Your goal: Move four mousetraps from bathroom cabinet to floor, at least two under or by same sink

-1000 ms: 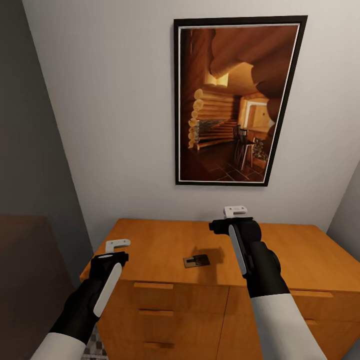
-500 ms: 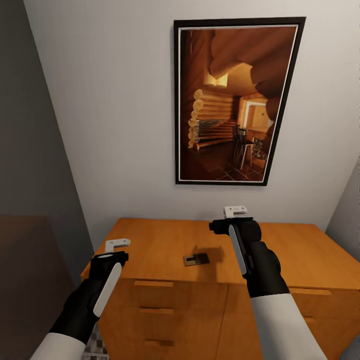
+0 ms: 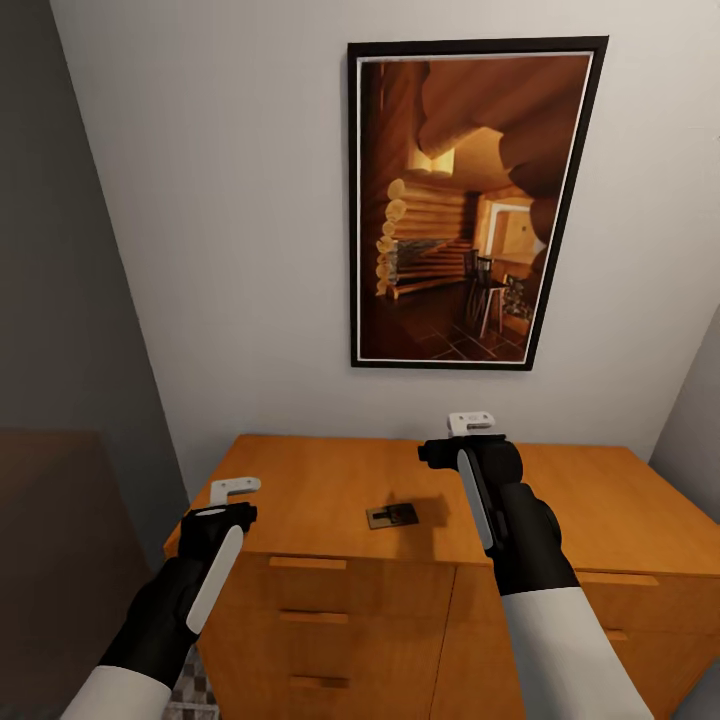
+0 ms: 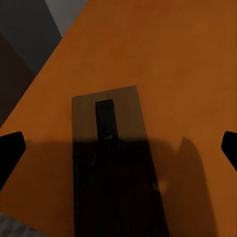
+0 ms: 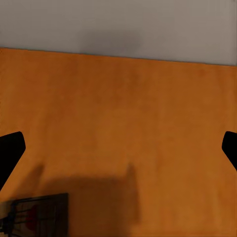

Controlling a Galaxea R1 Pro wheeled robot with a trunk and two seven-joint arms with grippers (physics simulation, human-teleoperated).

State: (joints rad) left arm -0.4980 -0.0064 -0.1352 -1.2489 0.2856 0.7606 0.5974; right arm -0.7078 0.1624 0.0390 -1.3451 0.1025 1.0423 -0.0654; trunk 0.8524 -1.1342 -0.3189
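almost nothing has changed over the last second: the whole head view has crept a hair, which reads as the camera settling, not the things moving. both arms hang where they were over the orange wooden cabinet (image 3: 330, 480), so the robot looks parked and lined up, with the reach not yet begun.

one mousetrap (image 3: 392, 516) lies flat on the cabinet top, between the two arms and nearer the right one. its corner also peeks in at the edge of the right wrist view (image 5: 37, 215), with a red patch on it that may be the bait plate, though it is too dim to be sure. a second trap lies on the top beneath the left gripper, which hides it from the head view.

the left gripper (image 3: 236, 489) hovers above the cabinet's left front corner; the right gripper (image 3: 471, 421) sits above the top, just right of the trap. both wrist views show dark fingertips (image 5: 11, 148) far apart at opposite edges, so both are spread wide and hold nothing. a framed log-cabin picture (image 3: 475, 200) hangs on the wall behind.

judged from this, no trap from the cabinet top has been lifted yet, and the patterned floor (image 3: 190, 690) barely shows.
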